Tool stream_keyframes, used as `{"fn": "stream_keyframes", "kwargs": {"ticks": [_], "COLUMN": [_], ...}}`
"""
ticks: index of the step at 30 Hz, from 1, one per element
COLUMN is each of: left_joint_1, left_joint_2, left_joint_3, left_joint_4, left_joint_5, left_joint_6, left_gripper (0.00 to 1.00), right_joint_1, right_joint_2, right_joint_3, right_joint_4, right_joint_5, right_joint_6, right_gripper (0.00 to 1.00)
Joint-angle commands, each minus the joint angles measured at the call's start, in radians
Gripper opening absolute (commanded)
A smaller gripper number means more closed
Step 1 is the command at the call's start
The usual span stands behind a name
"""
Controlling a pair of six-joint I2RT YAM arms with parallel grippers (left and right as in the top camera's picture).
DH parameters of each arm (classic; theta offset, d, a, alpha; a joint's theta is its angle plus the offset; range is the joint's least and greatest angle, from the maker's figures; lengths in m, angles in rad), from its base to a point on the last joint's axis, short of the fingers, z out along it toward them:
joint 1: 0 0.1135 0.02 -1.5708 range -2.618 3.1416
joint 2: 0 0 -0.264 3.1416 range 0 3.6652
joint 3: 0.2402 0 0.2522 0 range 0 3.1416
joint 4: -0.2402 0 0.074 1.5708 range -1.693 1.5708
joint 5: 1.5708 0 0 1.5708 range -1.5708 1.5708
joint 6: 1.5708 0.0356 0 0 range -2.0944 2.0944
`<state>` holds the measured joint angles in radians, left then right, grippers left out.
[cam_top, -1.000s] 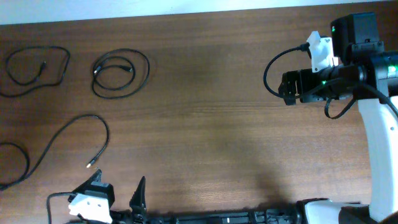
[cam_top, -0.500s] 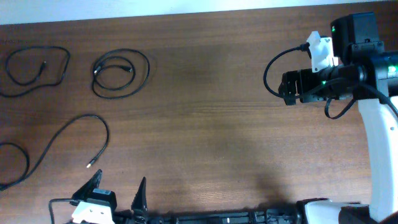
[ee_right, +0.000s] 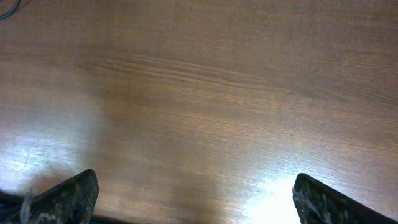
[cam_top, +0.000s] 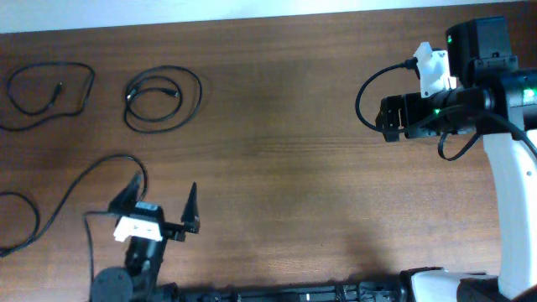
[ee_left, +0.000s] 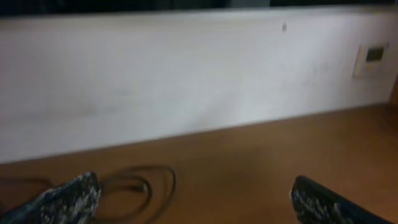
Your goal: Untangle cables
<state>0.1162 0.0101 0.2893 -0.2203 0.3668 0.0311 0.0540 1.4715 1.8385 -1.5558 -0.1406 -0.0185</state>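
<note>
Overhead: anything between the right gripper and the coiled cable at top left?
Nothing. In the overhead view, only bare table lies between the right gripper and the coiled cable.

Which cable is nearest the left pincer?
The long arcing cable at lower left, curving right beside the left pincer; the coiled cable and the far-corner loop lie farther off.

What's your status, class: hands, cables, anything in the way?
Left hand open, empty, over the near cable. Right hand open, empty, far right. Three cables lie apart, unknotted. Nothing blocking.
</note>
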Motion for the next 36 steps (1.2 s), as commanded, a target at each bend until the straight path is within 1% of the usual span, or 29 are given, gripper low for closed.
{"fn": "stream_keyframes", "kwargs": {"ticks": [1,3,9,16,19,36], "left_joint_1": [-0.046,-0.079,-0.103,-0.103,-0.103,-0.103], "left_joint_2": [-0.004,-0.005,-0.005,-0.005,-0.005,-0.005], "left_joint_3": [-0.101,-0.153,-0.280,-0.280,-0.281,-0.281], "left_joint_4": [0.087,0.130,0.182,0.167,0.158,0.159], "left_joint_5": [-0.028,-0.074,-0.128,-0.129,-0.170,-0.170], "left_joint_6": [0.008,0.008,0.008,0.008,0.008,0.008], "left_gripper": [0.99,0.99,0.99,0.99,0.99,0.99], "right_joint_1": [-0.002,-0.002,-0.002,-0.002,-0.002,-0.002], "right_joint_2": [-0.008,-0.008,-0.008,-0.008,-0.008,-0.008], "right_joint_3": [0.013,0.013,0.013,0.013,0.013,0.013], "right_joint_4": [0.000,0.000,0.000,0.000,0.000,0.000], "right_joint_5": [-0.006,-0.006,-0.006,-0.006,-0.006,-0.006], "right_joint_6": [0.005,0.005,0.005,0.005,0.005,0.005], "right_gripper": [0.99,0.99,0.99,0.99,0.99,0.99]}}
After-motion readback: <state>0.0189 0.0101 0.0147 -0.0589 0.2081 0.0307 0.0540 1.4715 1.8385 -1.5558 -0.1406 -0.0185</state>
